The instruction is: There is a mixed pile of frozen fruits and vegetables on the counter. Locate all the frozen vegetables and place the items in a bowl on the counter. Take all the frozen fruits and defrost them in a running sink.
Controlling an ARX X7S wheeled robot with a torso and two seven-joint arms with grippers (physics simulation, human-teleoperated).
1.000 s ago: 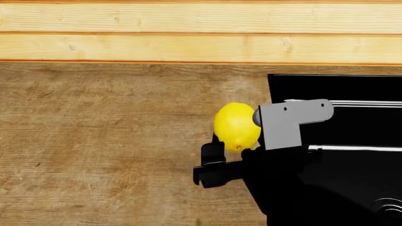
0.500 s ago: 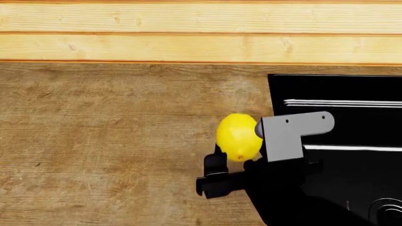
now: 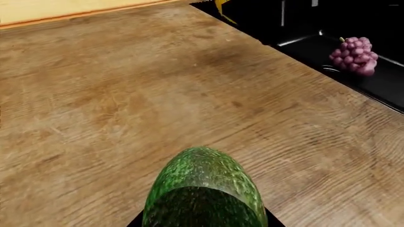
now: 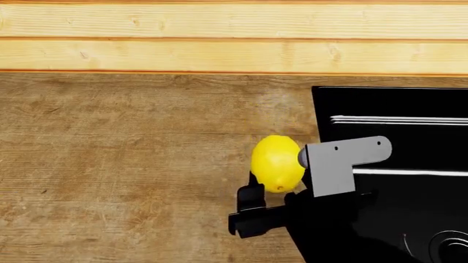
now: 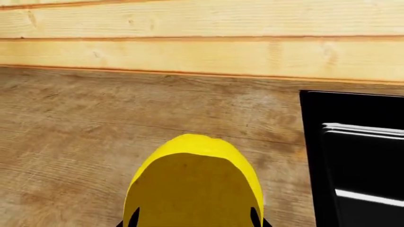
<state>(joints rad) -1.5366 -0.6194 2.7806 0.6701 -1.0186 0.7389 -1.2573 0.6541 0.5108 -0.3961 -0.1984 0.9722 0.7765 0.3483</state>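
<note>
My right gripper (image 4: 285, 189) is shut on a yellow lemon (image 4: 278, 163) over the wood-grain counter (image 4: 131, 164), just left of the black sink (image 4: 395, 107). In the right wrist view the lemon (image 5: 196, 184) fills the space between the black fingers (image 5: 132, 218). My left gripper (image 3: 203, 223) is shut on a bumpy dark green avocado (image 3: 205, 187) above the counter (image 3: 126, 94); only black corners of its jaws show. A purple grape bunch (image 3: 355, 55) lies inside the sink (image 3: 385, 85). The bowl is out of view.
A pale yellow plank wall (image 4: 234, 38) runs along the back of the counter. The sink's rim (image 5: 309, 156) stands close to the right of the lemon. The left arm does not show in the head view.
My right gripper has carried the lemon a little toward the counter's near side, staying beside the sink's left rim.
</note>
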